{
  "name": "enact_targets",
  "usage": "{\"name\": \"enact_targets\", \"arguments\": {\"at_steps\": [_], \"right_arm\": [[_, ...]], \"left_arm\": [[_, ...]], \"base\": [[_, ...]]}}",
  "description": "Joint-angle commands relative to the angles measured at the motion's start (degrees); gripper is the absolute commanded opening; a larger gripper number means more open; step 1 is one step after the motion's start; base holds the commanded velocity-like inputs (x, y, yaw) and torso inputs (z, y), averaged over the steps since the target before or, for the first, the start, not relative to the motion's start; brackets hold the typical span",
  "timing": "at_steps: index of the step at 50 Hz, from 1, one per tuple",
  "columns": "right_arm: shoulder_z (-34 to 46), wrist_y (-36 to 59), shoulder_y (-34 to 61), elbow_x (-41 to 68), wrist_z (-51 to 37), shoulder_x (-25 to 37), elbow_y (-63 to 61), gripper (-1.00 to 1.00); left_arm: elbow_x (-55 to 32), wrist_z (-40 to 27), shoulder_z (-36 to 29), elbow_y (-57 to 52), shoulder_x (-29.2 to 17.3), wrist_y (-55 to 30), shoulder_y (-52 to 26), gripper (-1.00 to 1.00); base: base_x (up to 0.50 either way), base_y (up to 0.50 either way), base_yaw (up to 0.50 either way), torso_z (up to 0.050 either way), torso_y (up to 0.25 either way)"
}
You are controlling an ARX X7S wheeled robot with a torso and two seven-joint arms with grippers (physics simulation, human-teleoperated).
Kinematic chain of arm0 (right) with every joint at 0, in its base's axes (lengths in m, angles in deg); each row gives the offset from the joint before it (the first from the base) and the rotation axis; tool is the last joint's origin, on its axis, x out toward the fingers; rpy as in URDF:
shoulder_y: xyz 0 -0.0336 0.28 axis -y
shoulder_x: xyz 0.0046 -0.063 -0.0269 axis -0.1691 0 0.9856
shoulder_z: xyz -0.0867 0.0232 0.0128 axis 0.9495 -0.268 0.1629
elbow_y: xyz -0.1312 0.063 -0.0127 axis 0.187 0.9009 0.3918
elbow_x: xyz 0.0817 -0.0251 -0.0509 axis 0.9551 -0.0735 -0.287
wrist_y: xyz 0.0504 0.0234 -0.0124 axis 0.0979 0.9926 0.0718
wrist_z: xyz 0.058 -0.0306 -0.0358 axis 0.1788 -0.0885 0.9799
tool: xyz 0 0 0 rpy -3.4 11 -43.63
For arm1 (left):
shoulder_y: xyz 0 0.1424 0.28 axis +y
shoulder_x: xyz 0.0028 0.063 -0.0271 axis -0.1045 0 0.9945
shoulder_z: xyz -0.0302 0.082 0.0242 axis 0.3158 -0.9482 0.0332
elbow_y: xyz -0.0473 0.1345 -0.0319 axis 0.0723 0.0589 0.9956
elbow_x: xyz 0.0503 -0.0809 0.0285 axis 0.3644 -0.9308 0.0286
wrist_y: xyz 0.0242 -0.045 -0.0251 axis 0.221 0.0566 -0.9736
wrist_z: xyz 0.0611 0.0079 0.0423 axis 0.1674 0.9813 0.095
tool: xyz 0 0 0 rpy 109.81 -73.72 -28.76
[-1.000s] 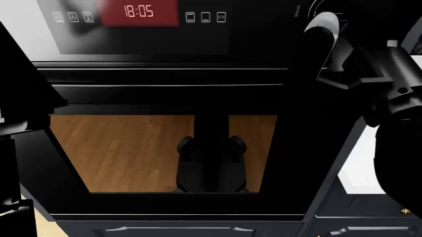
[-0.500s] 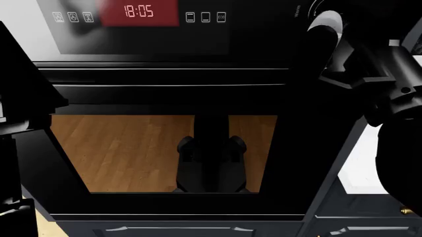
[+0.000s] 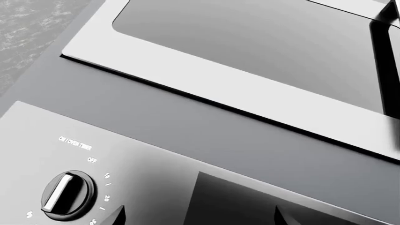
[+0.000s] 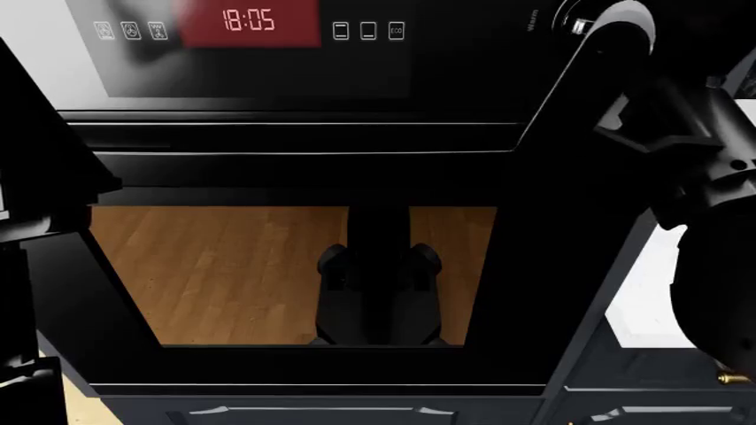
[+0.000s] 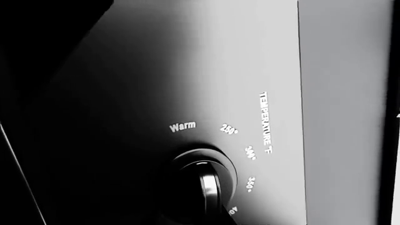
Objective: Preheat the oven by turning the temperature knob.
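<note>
Temperature knob (image 5: 203, 183): small, round, black, with a pale pointer bar, on the right end of the control panel of the oven (image 4: 296, 142). Seen close only in the right wrist view, with the bar pointing about between "Warm" and "250". Readable around it: "Warm", "250", "300", "350" and the heading "TEMPERATURE °F". In the head view almost hidden behind the right gripper (image 4: 608, 31); only the word "Warm" shows beside it. Cannot tell how far those fingers are parted, or whether they touch the knob.

Shown only in the left wrist view: a second knob (image 3: 67, 194) of the same kind, marked "ON / OVEN TIMER", "OFF", "10", "20". Above it a grey cabinet strip and a dark glass door (image 3: 250, 56) in a silver frame. Left gripper (image 3: 198, 220) with two dark tips well apart, holding nothing.

In the head view, red clock (image 4: 248, 19) reading "18:05", with small white icon buttons (image 4: 368, 31) on both sides. Reflected in the door glass (image 4: 212, 274): wooden floor and a dark robot shape.
</note>
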Motion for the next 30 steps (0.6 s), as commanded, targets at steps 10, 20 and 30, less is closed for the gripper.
{"name": "enact_targets", "arguments": {"at_steps": [10,20,30], "right_arm": [[-5.3,-4.9,-2.9,5.9,-0.9,1.8,4.4,-1.00],[-6.7,-7.6,-5.2,6.9,-2.5,2.7,5.0,-1.00],[-10.2,-12.2,-7.1,10.2,-4.2,4.8,5.8,-1.00]], "left_arm": [[-0.7,-0.4,0.3,0.2,-0.6,0.2,-0.2,1.00],[-0.4,-0.4,0.0,0.5,-0.5,0.5,-0.2,1.00],[-0.2,-0.5,-0.2,0.5,-0.6,0.8,0.0,1.00]], "base": [[0.01,0.00,0.00,0.008,0.000],[0.01,0.00,0.00,0.008,0.000],[0.01,0.00,0.00,0.008,0.000]]}}
